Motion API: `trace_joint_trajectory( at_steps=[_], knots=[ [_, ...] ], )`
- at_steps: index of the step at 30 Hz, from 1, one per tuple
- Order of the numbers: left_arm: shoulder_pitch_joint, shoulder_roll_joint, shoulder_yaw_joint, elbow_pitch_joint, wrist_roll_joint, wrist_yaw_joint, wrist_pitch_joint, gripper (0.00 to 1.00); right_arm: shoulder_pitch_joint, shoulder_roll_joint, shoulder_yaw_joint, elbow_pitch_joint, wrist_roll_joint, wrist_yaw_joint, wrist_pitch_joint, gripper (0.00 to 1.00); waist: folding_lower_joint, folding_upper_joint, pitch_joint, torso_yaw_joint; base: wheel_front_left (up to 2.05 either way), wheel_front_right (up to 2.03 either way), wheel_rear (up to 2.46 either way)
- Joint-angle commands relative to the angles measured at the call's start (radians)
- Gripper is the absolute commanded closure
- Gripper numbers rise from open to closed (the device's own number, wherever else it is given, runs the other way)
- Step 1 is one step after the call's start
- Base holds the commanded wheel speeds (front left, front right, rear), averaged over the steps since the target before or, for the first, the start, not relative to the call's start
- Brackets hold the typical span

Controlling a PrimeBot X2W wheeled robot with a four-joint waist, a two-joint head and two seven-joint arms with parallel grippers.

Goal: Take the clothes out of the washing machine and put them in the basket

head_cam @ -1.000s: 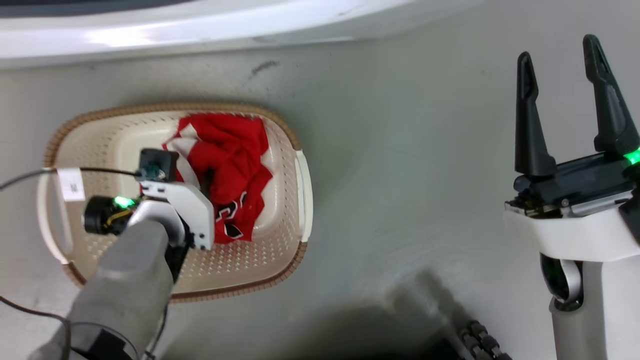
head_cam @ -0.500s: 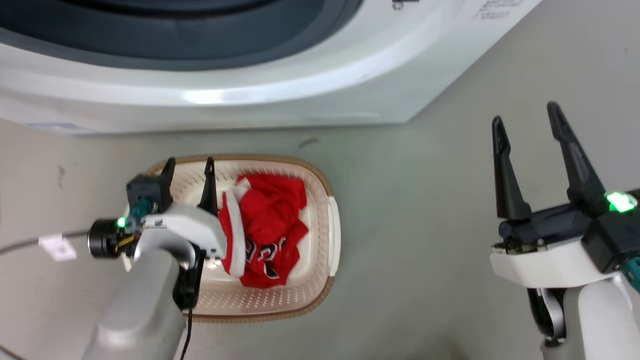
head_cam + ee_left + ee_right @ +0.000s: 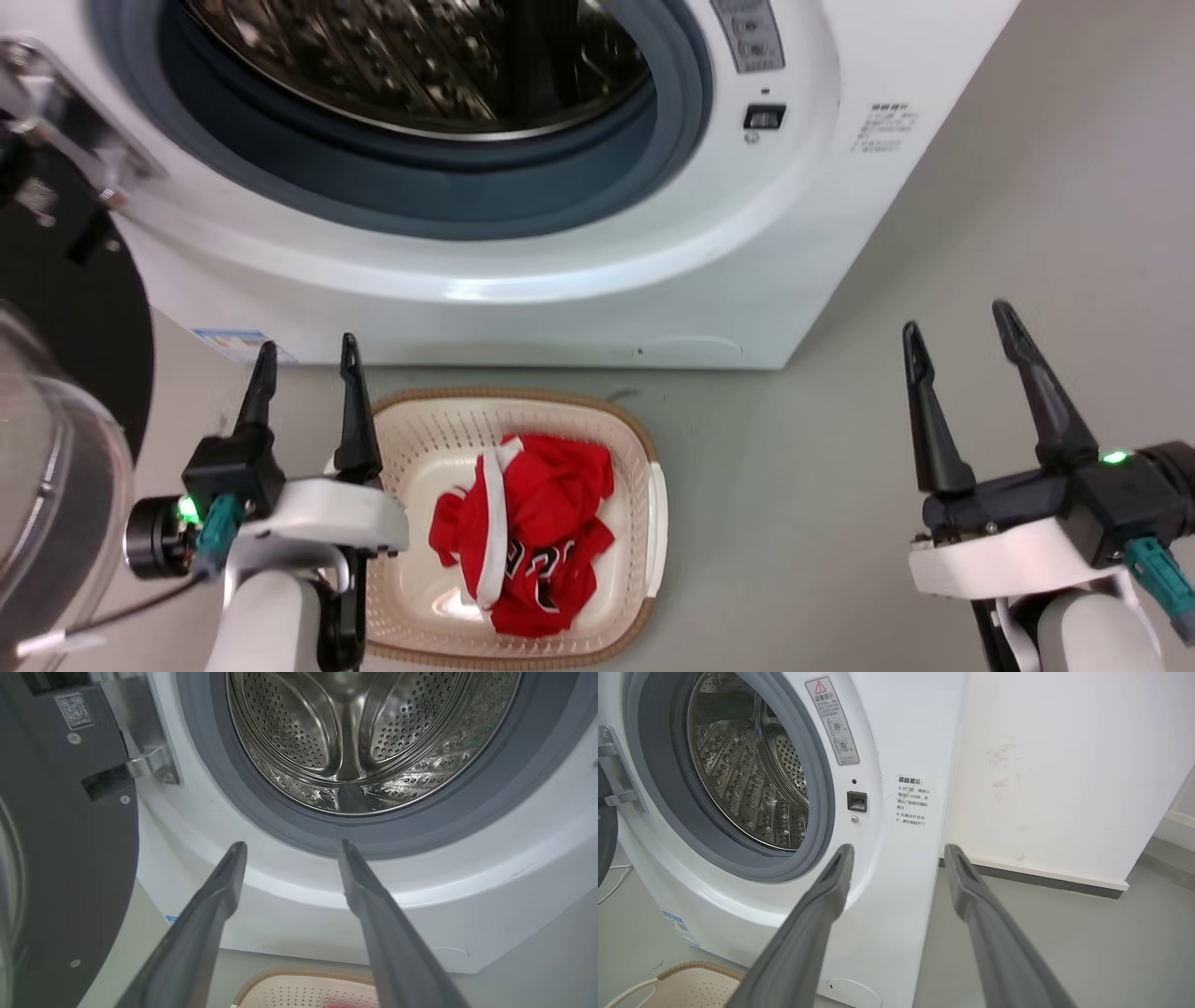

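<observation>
The red clothes (image 3: 527, 532) lie bunched in the cream basket (image 3: 644, 523) on the floor in front of the washing machine (image 3: 579, 271); black-and-white lettering and a white trim strip show on them. The machine's steel drum (image 3: 364, 742) looks bare inside, and its door (image 3: 56, 392) hangs open at the left. My left gripper (image 3: 303, 359) is open, raised just left of the basket, fingers pointing at the machine's front (image 3: 289, 847). My right gripper (image 3: 957, 322) is open over the floor to the right, holding nothing (image 3: 899, 849).
The open door (image 3: 56, 858) stands close to my left arm. Grey floor (image 3: 794, 485) lies between the basket and my right gripper. A white wall with a dark skirting (image 3: 1055, 812) runs to the right of the machine.
The head view has tilted up, bringing the drum opening into the picture. My left gripper has lifted off the clothes in the basket and now stands open beside it. The clothes stay in the basket.
</observation>
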Motion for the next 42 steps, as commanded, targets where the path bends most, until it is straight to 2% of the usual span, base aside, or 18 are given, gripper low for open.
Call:
trace_joint_trajectory(
  at_steps=[1, 6, 13, 27, 42],
  knots=[
    [0.017, -0.008, 0.006, -0.016, 0.008, -0.001, -0.002, 0.0, 0.011, 0.0, -0.001, 0.004, 0.007, -0.001, -0.002, 0.0, 0.0003, -0.0001, -0.041, 0.011, 0.0, 0.0, 0.0],
    [0.097, -0.031, 0.021, -0.116, 0.09, -0.003, -0.002, 0.0, 0.051, 0.0, -0.006, 0.016, 0.014, -0.001, -0.002, 0.0, 0.0003, -0.0001, -0.101, 0.015, 0.0, 0.0, 0.0],
    [0.177, -0.036, 0.005, -0.152, 0.154, 0.021, -0.003, 0.0, 0.107, 0.0, -0.001, 0.026, 0.022, -0.001, -0.002, 0.0, 0.0003, -0.0001, -0.172, 0.015, 0.0, 0.0, 0.0],
    [0.285, -0.045, -0.004, -0.169, 0.133, 0.025, -0.003, 0.0, 0.206, 0.0, -0.005, 0.04, 0.038, -0.001, -0.002, 0.0, 0.0003, -0.0001, -0.281, 0.012, 0.0, 0.0, 0.0],
    [0.304, -0.048, 0.01, -0.174, 0.125, 0.011, -0.003, 0.0, 0.223, 0.0, -0.01, 0.042, 0.046, -0.001, -0.002, 0.0, 0.0003, -0.0001, -0.297, 0.006, 0.0, 0.0, 0.0]
  ],
)
